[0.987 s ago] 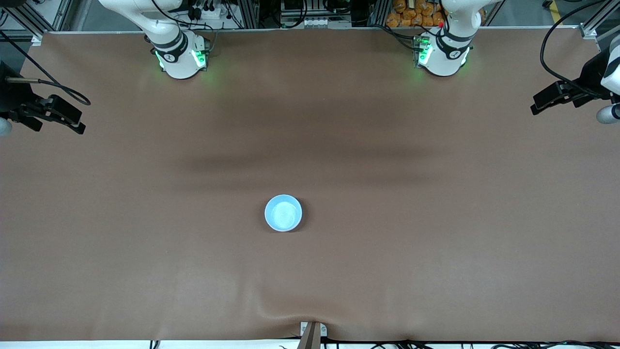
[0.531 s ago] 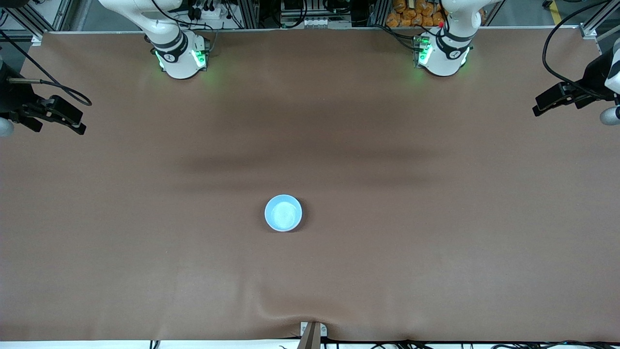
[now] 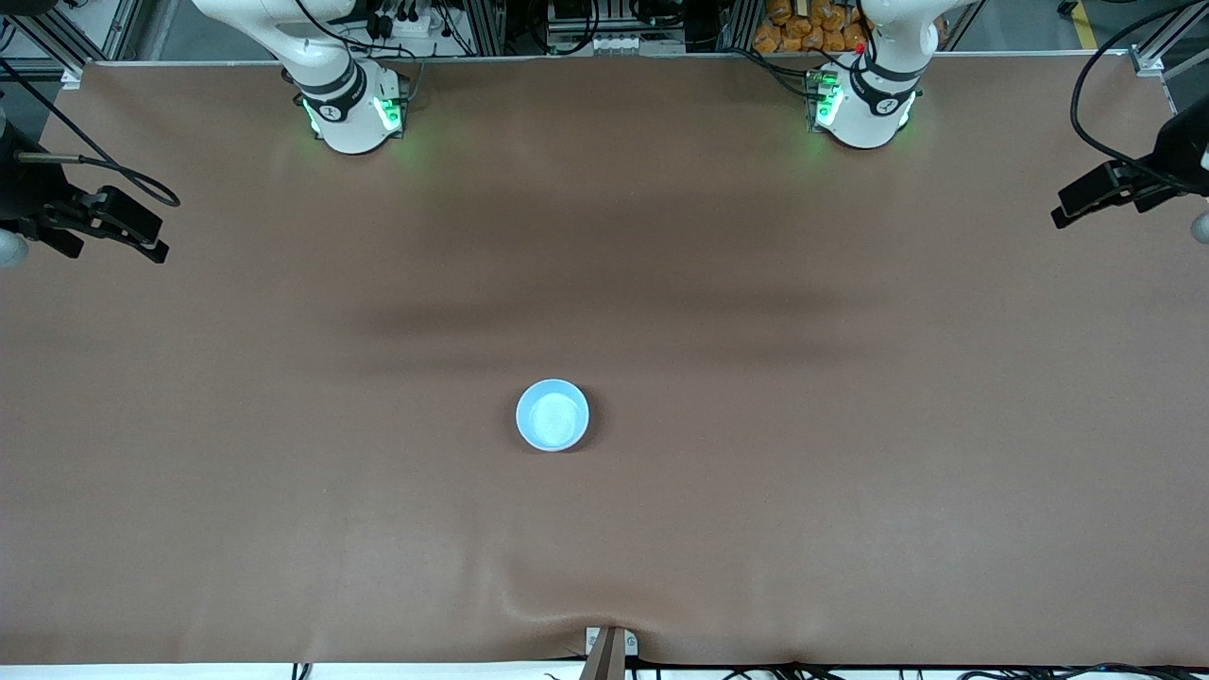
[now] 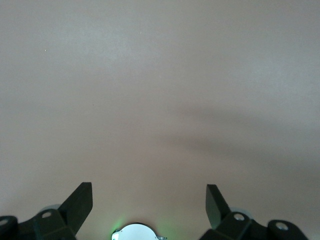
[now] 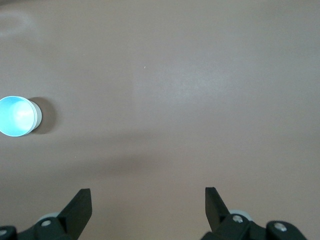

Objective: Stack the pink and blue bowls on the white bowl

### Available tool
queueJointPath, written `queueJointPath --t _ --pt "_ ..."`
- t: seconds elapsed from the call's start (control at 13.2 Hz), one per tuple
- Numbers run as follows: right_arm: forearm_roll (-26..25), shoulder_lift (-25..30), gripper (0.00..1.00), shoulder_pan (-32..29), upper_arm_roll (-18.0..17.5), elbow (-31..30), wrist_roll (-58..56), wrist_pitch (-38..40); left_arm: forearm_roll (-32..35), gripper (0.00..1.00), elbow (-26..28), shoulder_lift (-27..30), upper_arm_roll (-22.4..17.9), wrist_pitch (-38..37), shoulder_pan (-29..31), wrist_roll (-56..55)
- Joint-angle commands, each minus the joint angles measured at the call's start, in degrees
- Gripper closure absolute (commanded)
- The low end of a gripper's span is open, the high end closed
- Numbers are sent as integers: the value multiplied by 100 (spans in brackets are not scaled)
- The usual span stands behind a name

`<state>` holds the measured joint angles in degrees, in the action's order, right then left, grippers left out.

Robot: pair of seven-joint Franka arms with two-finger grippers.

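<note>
A light blue bowl (image 3: 553,415) sits upright on the brown table (image 3: 850,491), near its middle. Farther up, the right gripper (image 3: 142,244) and left gripper (image 3: 1072,212) hang over the table's two ends, fingers spread apart, both empty.

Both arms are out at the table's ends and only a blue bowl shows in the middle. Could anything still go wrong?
Perhaps. The blue bowl tops a stack whose lower bowls are hidden, so whether it sits level cannot be told; a tilted stack might slip if bumped. The left gripper and right gripper are open, far from it, so a knock seems unlikely.
</note>
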<state>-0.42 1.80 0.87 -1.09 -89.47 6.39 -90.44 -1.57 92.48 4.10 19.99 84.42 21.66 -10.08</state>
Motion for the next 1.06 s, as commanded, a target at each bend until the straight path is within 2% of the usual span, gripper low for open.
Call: queueJointPath --t 0.0,0.38,0.61,0.99 --pt "-116 -92 0 18 -5 176 -42 79 -89 0 -90 -23 75 -172 58 85" --pt "-98 -92 0 27 3 193 -33 79 -98 0 218 205 93 48 49 94" --pt "-98 -92 0 36 3 193 -33 79 -107 0 569 556 102 268 58 190" --pt "-107 -92 0 53 3 193 -33 79 -106 0 175 346 102 180 49 314"
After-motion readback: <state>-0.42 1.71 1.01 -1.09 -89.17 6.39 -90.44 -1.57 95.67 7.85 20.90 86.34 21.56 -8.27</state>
